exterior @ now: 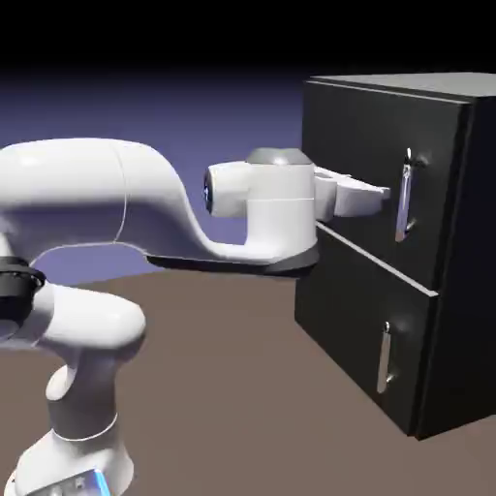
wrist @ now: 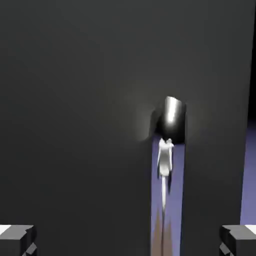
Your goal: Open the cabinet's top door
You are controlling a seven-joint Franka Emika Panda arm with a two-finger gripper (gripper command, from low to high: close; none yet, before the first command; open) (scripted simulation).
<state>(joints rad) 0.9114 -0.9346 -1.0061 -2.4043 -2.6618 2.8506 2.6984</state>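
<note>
The black cabinet (exterior: 455, 271) stands at the right in the exterior view, and both of its doors look closed. The top door (exterior: 358, 165) carries a long vertical silver handle (exterior: 404, 199). My gripper (exterior: 380, 197) reaches level with that handle, its tips just short of the bar and not touching it. The hand view is filled by the dark top door (wrist: 75, 125). The shiny handle (wrist: 172, 114) sits a little right of centre there. Both fingertips (wrist: 17, 240) stand far apart at the bottom corners, so my gripper (wrist: 127, 245) is open with nothing in it.
Below the top door is the lower door (exterior: 339, 320) with its shorter silver handle (exterior: 385, 356). The brown table (exterior: 232, 387) runs in front of the cabinet. My arm's elbow and base fill the exterior view's left.
</note>
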